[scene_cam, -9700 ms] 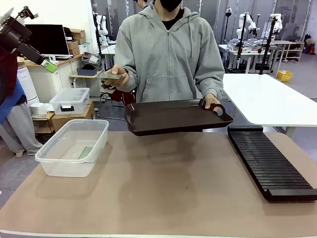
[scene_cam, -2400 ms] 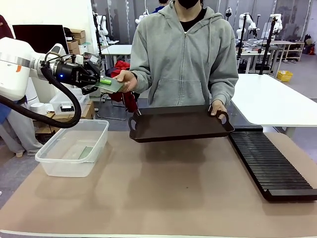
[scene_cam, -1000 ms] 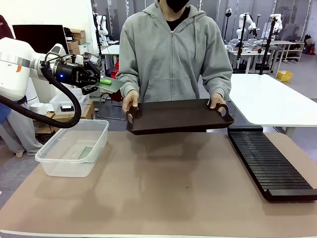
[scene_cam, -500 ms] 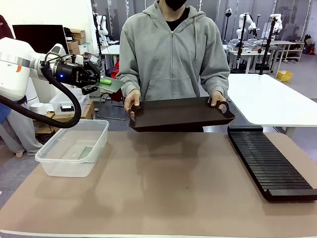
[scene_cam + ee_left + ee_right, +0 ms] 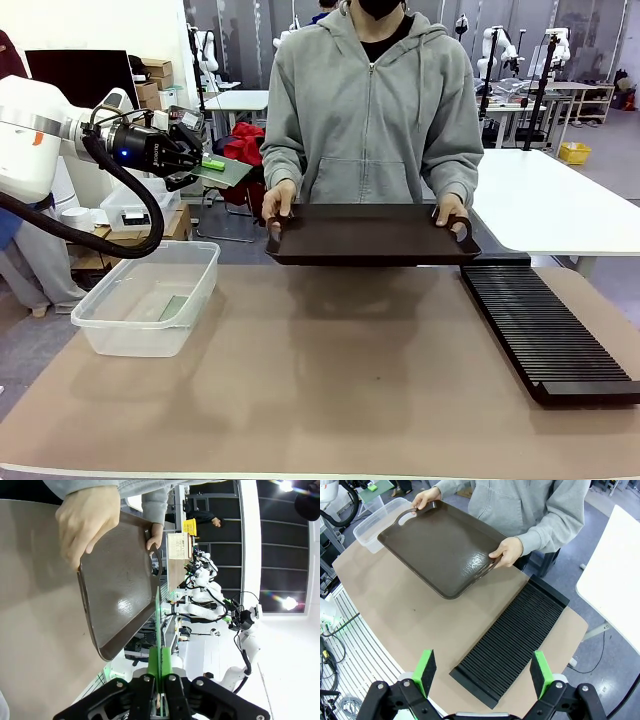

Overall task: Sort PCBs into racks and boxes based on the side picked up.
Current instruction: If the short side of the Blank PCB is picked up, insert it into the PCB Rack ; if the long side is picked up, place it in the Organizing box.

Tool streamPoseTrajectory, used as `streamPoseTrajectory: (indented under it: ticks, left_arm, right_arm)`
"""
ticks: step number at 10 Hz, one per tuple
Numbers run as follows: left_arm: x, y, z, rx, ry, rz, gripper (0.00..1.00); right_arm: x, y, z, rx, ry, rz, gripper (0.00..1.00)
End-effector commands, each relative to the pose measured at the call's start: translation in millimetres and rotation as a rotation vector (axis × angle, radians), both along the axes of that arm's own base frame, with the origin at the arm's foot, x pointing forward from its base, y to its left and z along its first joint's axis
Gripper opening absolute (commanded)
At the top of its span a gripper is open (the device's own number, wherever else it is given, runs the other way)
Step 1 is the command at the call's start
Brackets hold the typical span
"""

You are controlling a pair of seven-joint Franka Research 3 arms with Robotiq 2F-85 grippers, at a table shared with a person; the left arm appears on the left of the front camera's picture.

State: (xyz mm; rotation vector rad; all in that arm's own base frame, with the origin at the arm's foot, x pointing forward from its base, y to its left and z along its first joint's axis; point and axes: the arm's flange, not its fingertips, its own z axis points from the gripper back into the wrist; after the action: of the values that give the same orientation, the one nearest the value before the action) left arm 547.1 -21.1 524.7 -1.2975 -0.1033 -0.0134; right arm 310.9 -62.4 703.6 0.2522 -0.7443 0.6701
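Evidently the left gripper (image 5: pixel 200 163) clamps a PCB (image 5: pixel 222 171) by its edge above the box (image 5: pixel 148 296) at the table's left edge; the right gripper (image 5: pixel 483 673) gapes wide, empty, over the rack (image 5: pixel 512 638).

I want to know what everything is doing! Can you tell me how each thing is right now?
Left claw: shut on the PCB, held up in the air.
Right claw: open, holding nothing.
Tray: held by the person's two hands, above the table.
Rack: flat on the table, slots unfilled.
Box: no lid, one PCB inside.
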Motion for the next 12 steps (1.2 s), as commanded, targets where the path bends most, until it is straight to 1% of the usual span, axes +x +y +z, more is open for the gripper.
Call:
streamPoseTrajectory:
  ticks: [1,5,6,7,8,9,10,12]
  left_arm:
    - [-0.5,1.1,0.9,-0.015,-0.006,-0.003,0.00]
    - [-0.5,1.1,0.9,-0.015,-0.006,-0.003,0.00]
    - [0.0,0.0,0.0,0.000,0.000,0.000,0.03]
    - [-3.4,5.4,6.3,0.100,-0.032,-0.008,0.03]
    - [-7.3,13.6,12.4,0.208,-0.106,0.012,0.03]
    - [-11.7,23.7,20.3,0.347,-0.161,0.012,0.03]
    - [-15.3,35.6,26.9,0.447,-0.211,-0.009,0.03]
    - [-23.3,53.8,33.1,0.594,-0.267,-0.002,0.03]
  right_arm:
    - [-0.8,1.8,-1.0,0.006,-0.001,-0.004,1.00]
    - [-0.8,1.8,-1.0,0.006,-0.001,-0.004,1.00]
    - [-0.8,1.8,-1.0,0.006,-0.001,-0.004,1.00]
    - [-0.8,1.8,-1.0,0.006,-0.001,-0.004,1.00]
    - [-0.8,1.8,-1.0,0.006,-0.001,-0.004,1.00]
    - [-0.8,1.8,-1.0,0.006,-0.001,-0.004,1.00]
    - [-0.8,1.8,-1.0,0.006,-0.001,-0.004,1.00]
    - [-0.8,1.8,-1.0,0.006,-0.001,-0.004,1.00]
